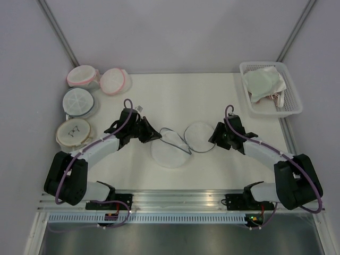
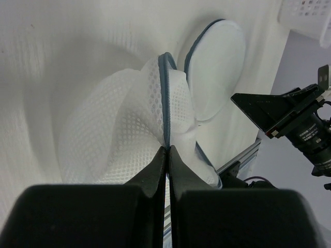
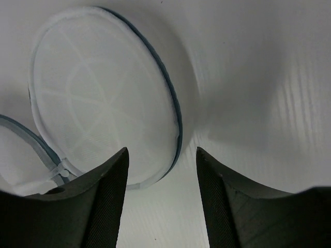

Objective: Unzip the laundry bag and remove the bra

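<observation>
The laundry bag (image 1: 169, 155) lies unzipped in the middle of the table, white mesh with a grey-blue zip rim (image 2: 166, 93). Its domed half (image 2: 114, 129) is crumpled, and its flat spoked half (image 3: 98, 93) rests to the right of it. My left gripper (image 2: 168, 148) is shut on the zip rim at the dome's left edge (image 1: 157, 137). My right gripper (image 3: 161, 150) hovers open at the flat half's right edge (image 1: 214, 139), nothing between its fingers. The bra (image 1: 264, 82), pale mint-green, lies on top in the basket at the back right.
A white basket (image 1: 295, 101) at the back right holds other garments. At the back left stand two pink-rimmed round bags (image 1: 82, 76), a light-blue spoked bag (image 1: 79, 101) and a beige one (image 1: 73, 132). The right arm's camera (image 2: 305, 129) shows in the left wrist view.
</observation>
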